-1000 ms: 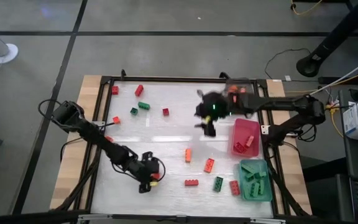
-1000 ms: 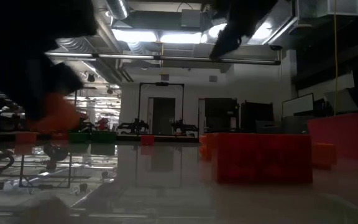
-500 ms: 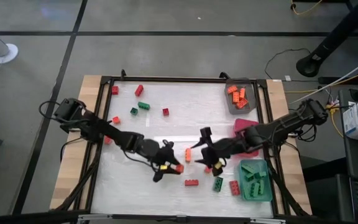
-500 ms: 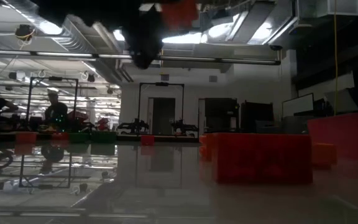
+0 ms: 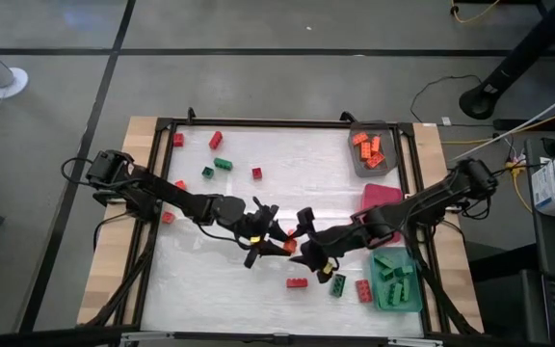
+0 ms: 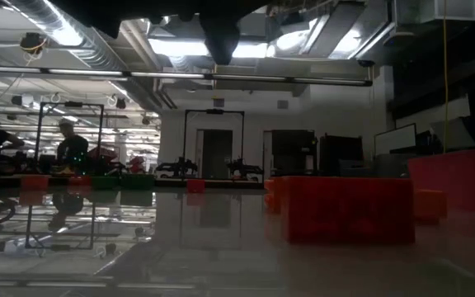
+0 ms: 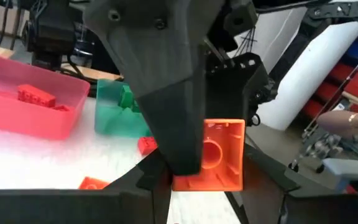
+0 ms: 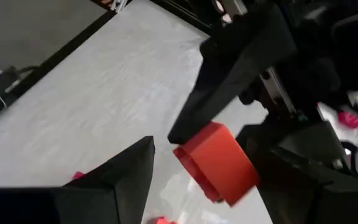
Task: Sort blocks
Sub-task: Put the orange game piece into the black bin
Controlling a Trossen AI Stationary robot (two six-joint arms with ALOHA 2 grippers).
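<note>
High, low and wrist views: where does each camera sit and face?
High: above the white table, straight down; left gripper and right gripper meet.
Low: tabletop level, facing the room; dark arm parts overhead.
Left wrist: past its fingers at the held small orange studded plastic brick.
Right wrist: past its open fingers.
Both wrist views share that brick.

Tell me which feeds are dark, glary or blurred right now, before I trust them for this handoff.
Low view: table dim and mirror-glossy under bright ceiling lights, arms only silhouettes at the top. Left wrist view: sharp on the orange block in the left gripper; pink tray softer. Right wrist view: block and left gripper smeared. High view: even, mild sheen.
</note>
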